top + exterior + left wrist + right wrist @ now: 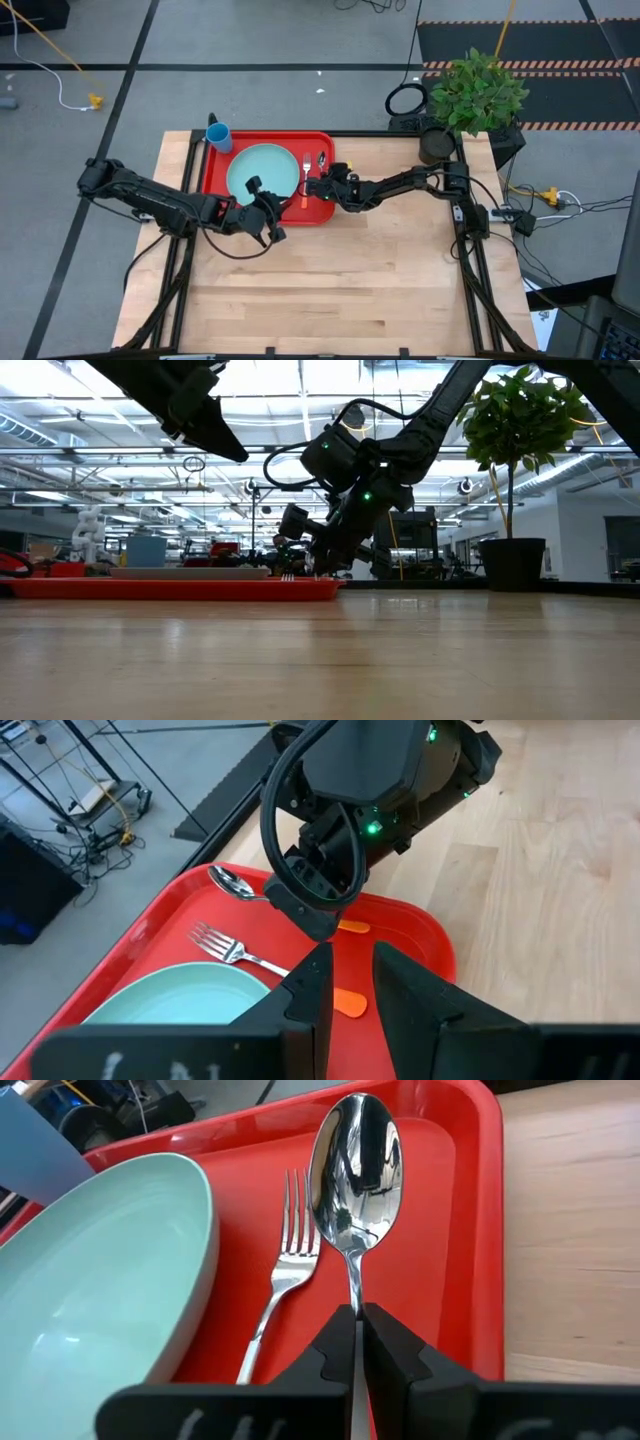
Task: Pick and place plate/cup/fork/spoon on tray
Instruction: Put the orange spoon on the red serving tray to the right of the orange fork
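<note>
Two tools are seen over the red tray, which lies on the far left part of the tabletop. The right tool is clenched on the spoon — its fingers pinch the thin stem just below the bowl, over the tray's right side. The spoon's orange handle end shows past the tool's fingers. The fork lies on the tray just left of the spoon, tines pointing to the far side, and between spoon and plate. The plate sits on the tray's middle, its rim close beside the fork. The cup stands at the tray's far left corner, though whether it is on the rim or just outside cannot be told.

The left tool hovers over the tray's near edge, near the plate — its fingers are parted by a narrow gap and nothing is held between them. A potted plant stands at the far right corner of the tabletop.
</note>
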`<action>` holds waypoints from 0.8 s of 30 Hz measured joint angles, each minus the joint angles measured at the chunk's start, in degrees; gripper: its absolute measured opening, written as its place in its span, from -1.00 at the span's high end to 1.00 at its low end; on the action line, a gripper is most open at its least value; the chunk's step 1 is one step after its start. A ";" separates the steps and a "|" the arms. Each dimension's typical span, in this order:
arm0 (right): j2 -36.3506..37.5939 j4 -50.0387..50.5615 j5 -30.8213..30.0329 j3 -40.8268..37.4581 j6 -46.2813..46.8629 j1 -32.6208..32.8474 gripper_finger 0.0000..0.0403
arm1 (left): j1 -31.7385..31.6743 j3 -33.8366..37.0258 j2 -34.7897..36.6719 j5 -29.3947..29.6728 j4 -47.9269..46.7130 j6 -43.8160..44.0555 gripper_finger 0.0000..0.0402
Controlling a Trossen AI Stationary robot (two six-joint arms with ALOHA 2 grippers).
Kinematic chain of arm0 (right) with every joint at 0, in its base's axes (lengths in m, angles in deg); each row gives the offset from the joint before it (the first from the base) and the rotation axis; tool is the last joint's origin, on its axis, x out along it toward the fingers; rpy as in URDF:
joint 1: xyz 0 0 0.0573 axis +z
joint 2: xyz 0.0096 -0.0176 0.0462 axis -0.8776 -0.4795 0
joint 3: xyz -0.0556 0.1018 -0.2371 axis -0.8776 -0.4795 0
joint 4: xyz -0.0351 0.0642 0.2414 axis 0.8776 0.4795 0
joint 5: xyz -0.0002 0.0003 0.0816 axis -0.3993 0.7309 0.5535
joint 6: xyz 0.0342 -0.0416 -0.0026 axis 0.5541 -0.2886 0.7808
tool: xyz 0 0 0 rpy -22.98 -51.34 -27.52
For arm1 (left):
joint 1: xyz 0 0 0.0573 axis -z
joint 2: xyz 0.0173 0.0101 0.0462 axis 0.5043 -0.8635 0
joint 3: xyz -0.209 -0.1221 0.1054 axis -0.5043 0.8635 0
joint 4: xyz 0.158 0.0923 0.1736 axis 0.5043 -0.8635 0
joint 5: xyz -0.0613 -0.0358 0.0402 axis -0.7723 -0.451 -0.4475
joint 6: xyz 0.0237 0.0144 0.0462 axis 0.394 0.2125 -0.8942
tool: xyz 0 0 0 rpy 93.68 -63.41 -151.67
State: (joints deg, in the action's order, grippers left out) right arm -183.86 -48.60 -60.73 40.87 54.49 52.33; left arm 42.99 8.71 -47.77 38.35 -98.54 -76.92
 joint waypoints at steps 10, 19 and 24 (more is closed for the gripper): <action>-0.02 0.15 -0.02 -0.04 -0.41 -0.46 1.00 | 0.00 -0.04 0.00 0.00 0.04 -0.69 0.62; -0.01 0.17 -0.02 -0.04 -0.42 -0.45 1.00 | -0.37 -0.07 0.00 -0.61 2.27 -2.04 0.62; -0.02 0.17 0.00 -0.04 -0.28 -0.39 1.00 | -0.37 -0.07 0.00 -0.85 2.38 -2.48 0.62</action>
State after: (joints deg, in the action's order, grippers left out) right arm -183.88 -48.42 -60.73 40.83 54.21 51.94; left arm 42.62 8.64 -47.77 37.50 -96.16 -79.40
